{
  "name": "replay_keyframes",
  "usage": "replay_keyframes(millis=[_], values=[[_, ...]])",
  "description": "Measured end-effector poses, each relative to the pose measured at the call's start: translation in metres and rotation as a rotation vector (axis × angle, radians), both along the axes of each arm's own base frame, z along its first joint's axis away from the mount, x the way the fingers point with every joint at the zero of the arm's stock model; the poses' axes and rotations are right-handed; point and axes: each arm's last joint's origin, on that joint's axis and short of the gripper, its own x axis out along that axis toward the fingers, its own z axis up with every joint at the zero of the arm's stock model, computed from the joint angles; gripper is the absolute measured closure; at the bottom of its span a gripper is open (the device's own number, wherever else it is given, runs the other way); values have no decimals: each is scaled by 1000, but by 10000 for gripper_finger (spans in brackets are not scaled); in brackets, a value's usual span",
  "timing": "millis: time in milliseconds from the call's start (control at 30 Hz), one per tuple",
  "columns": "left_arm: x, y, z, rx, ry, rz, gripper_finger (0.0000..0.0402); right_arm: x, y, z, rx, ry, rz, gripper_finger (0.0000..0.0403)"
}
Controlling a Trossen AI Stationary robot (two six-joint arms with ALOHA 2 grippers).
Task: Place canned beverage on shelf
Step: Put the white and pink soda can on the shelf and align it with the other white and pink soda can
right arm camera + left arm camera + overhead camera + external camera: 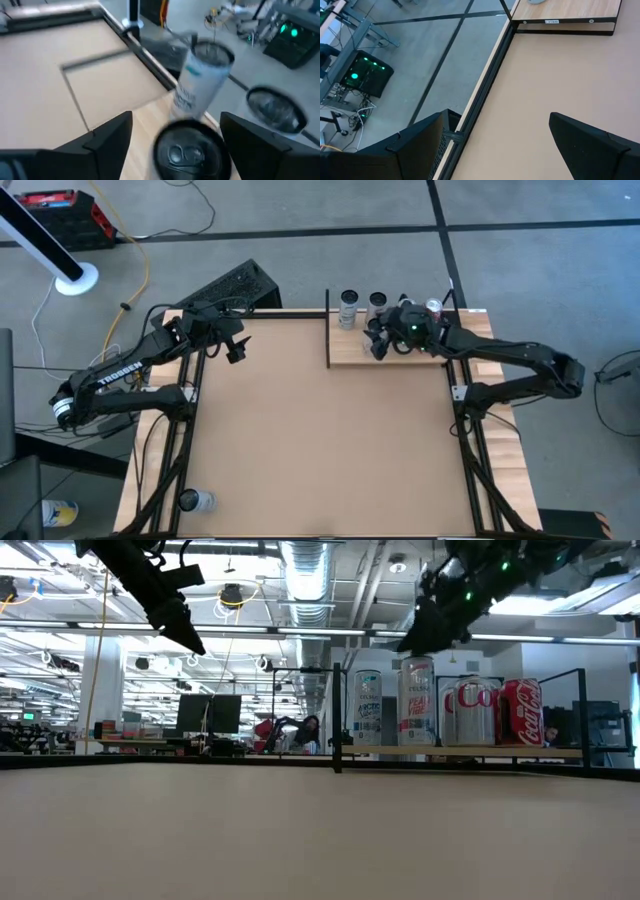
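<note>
The shelf (400,358) is a pale wood platform with black uprights at the table's far right. Several cans stand upright on it; in the low view they are a white one (367,708), a taller one (416,700), a silver one (470,710) and a red one (520,712). My right gripper (176,120) is open above the shelf. A can's dark top (192,150) shows low between its fingers, up against the right one. It hangs above the cans in the low view (425,625). My left gripper (237,352) waits open over the table's far left.
Another can (195,500) lies near the table's near left corner. The shelf's black post (328,330) marks its left end. The brown tabletop (320,440) stretches between the arms. A dark box (235,285) sits beyond the far left edge.
</note>
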Motion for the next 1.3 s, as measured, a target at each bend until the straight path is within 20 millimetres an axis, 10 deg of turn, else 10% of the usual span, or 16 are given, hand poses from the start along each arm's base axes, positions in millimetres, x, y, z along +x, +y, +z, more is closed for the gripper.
replay_keyframes(millis=[333,667,967,1300], values=[[0,0,0,0,0,0,51,-12,54,71,-65,-278,185,82],[0,0,0,2,-3,0,51,32,83,13,10,-21,-44,157],[1,1,1,11,-8,-7,51,50,50,-18,70,82,-121,382],[2,0,1,0,-15,-21,51,43,31,-15,96,32,-235,387]])
